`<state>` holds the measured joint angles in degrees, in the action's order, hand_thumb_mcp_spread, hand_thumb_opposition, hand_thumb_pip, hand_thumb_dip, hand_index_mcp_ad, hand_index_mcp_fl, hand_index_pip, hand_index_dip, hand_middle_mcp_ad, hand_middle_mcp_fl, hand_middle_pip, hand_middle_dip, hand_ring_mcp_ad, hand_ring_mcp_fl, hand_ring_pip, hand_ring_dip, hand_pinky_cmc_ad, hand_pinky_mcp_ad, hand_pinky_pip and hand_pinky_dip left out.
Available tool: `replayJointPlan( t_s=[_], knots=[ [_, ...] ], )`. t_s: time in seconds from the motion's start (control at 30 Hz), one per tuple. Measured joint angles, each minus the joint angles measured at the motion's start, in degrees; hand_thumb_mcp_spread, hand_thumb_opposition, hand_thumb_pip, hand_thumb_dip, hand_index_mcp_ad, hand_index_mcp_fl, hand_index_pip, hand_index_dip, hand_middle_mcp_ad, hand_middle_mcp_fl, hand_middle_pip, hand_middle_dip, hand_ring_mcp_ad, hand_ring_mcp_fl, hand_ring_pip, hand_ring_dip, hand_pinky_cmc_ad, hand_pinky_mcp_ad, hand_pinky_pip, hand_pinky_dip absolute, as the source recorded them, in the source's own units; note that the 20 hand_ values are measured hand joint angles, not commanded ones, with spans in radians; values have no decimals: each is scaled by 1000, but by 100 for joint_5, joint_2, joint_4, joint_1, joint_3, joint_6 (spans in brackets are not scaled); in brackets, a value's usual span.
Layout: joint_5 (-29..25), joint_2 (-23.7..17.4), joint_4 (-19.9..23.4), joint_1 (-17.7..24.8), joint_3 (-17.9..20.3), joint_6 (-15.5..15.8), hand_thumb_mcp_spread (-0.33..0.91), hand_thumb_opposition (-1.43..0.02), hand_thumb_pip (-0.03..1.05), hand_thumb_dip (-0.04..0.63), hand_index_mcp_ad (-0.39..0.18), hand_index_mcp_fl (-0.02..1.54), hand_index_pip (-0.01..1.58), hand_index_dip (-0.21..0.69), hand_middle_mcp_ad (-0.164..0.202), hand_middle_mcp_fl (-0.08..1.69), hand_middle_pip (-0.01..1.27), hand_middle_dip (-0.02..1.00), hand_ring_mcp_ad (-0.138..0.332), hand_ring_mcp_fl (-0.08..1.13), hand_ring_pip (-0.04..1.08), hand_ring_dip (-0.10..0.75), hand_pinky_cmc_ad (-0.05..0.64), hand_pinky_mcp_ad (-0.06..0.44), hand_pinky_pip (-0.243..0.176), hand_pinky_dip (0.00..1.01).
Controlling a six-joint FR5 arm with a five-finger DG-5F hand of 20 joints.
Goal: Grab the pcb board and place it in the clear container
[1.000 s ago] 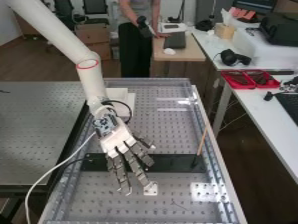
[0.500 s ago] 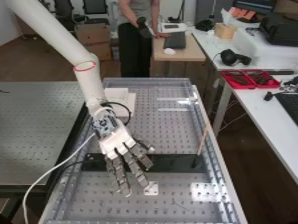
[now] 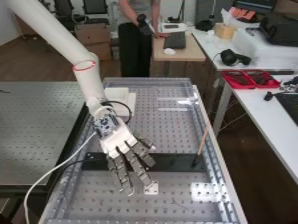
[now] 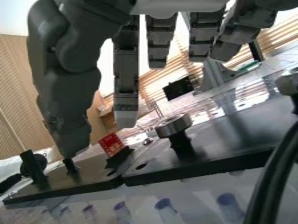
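Hanging over the black plate, the robot hand spreads its nearly straight fingers.

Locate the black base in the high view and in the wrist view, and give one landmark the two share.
High view: the black base lies across the perforated bench top, partly covered by the hand.
Wrist view: the black base is past the fingers, with a round metal piece standing on it.
Shared landmark: the hand.
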<state>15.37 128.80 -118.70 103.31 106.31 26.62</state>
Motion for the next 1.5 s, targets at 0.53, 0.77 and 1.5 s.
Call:
replayJointPlan(
  t_s=[0.53,0.77,1.5],
  knots=[
    [43,-361,567,40,190,786,581,-764,323,182,-79,286,1244,194,24,44,127,157,178,16,87,37,227,138,-75,188],
    [132,-597,773,57,271,1127,581,-764,325,182,-79,286,1241,192,24,44,127,157,178,16,87,37,227,138,-61,188],
    [479,-1150,2118,73,635,2545,581,-764,321,192,-79,309,1194,195,28,47,127,157,176,24,87,51,229,138,-59,190]
  ],
)
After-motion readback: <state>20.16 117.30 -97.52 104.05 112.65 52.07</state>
